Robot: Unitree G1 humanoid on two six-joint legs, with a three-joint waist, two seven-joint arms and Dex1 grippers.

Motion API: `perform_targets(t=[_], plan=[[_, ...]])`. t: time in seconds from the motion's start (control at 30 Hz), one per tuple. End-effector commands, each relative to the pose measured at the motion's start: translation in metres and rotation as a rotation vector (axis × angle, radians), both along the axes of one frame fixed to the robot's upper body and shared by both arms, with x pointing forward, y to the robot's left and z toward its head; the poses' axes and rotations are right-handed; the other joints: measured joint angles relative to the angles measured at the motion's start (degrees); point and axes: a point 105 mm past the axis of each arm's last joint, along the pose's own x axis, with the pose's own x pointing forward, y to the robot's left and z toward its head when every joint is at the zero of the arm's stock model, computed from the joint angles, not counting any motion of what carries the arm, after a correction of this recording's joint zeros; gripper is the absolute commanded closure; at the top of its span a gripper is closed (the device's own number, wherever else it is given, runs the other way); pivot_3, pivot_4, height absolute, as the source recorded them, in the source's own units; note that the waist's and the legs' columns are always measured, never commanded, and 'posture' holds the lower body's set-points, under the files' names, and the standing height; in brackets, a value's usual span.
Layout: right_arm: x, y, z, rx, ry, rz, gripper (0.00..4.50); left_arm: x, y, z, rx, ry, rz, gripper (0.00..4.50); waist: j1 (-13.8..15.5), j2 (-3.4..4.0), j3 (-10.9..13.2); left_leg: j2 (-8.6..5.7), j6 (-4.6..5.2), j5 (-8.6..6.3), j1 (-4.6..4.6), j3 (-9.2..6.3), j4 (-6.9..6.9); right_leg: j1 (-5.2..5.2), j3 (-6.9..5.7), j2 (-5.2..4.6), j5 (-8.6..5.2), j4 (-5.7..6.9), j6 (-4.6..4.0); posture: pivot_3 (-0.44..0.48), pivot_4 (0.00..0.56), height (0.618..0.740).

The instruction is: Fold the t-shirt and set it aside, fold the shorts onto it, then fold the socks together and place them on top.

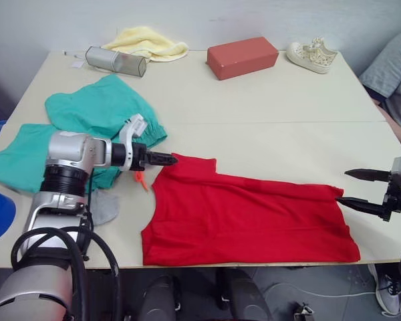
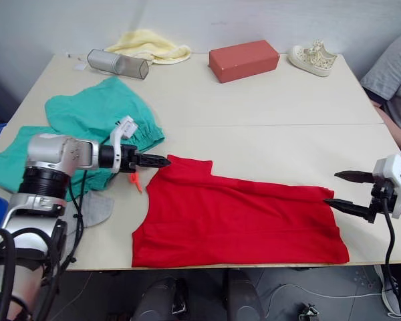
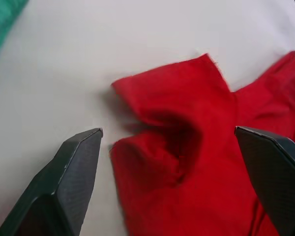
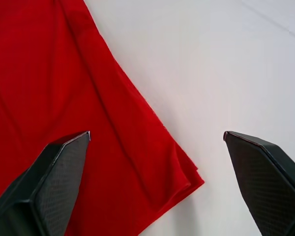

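Beige worktop [image 1: 267, 100] carries the t-shirt [image 1: 247, 217], half-folded beside the shorts [image 1: 93, 110]. Both end effectors, left [image 1: 168, 159] and right [image 1: 347, 187], gape wide at its ends; folding crosswise looks next.

Yellow cloth [image 1: 147, 42], metal cylinder [image 1: 116, 61], red-brown block [image 1: 242, 57], white sneaker [image 1: 312, 55] along table's [image 1: 274, 114] far edge.
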Motion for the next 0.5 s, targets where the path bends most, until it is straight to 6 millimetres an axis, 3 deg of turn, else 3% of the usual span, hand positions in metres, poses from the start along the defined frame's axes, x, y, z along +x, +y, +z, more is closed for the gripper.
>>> perform_targets(t=[0.03,0.43,0.5], plan=[[0.002,0.007,0.007,0.013,-0.021,0.029,0.06,0.011,-0.007,0.011,-0.042,-0.005,0.036,0.0,0.02,-0.01,0.01,0.0,0.0,0.0,0.0,0.01,0.02,0.0,-0.05,-0.01,0.0,0.01,0.0,0.0,0.15,0.74],[-0.002,0.017,0.008,0.031,-0.023,0.043,0.06,0.021,-0.027,-0.009,0.005,0.032,0.015,0.0,0.13,-0.01,0.01,-0.01,-0.12,0.0,0.06,0.0,0.04,0.02,-0.11,-0.08,0.0,0.06,0.0,0.0,0.15,0.74],[-0.005,0.021,0.011,0.041,-0.039,0.057,0.0,0.023,-0.028,-0.011,0.01,0.029,0.022,0.3,0.17,-0.01,0.01,-0.04,-0.12,0.0,0.07,-0.02,0.05,0.03,-0.12,-0.1,0.0,0.07,0.0,0.0,0.15,0.74]])
